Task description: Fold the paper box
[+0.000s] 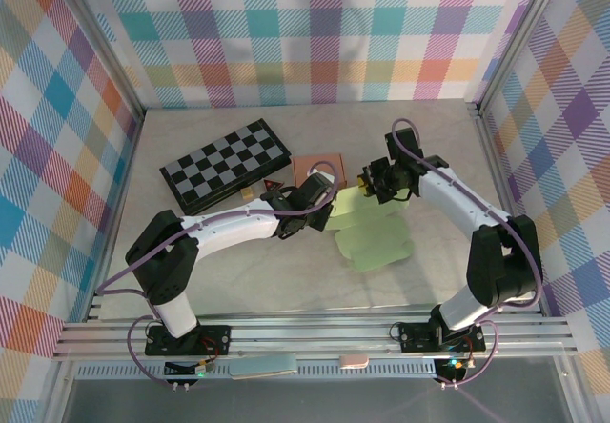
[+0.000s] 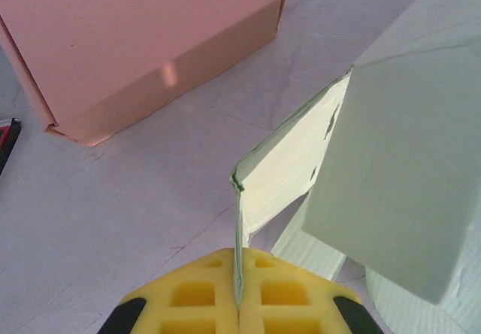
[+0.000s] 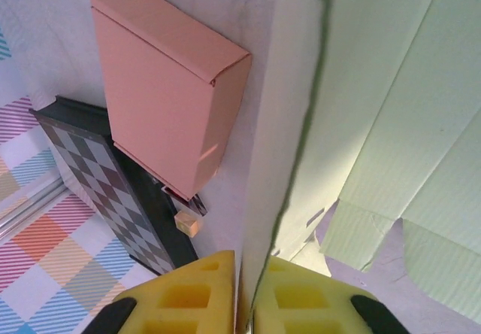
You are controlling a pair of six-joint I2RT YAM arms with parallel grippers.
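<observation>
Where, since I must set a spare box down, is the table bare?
Bare: the near strip of table between the green paper box and the arm bases; the far strip behind the checkerboard. Crowded: the middle, where pink box, left gripper and right gripper meet.

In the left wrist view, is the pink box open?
No, the pink box lies closed on the table, lid folded down flush.
</observation>
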